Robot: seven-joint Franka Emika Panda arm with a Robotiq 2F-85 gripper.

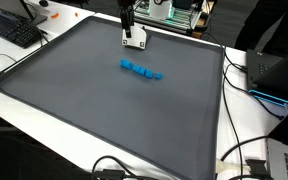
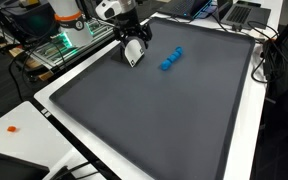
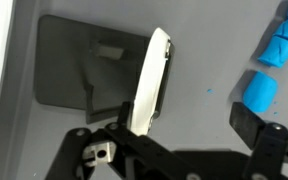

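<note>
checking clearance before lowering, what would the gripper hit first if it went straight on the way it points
Probably the white flat piece right under the open gripper, then the gray mat; blue blocks lie aside. Depth unclear.

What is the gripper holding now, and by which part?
Nothing. The gripper stands open over the thin white piece on the grey mat; the jaws are spread wide and do not clamp it.
</note>
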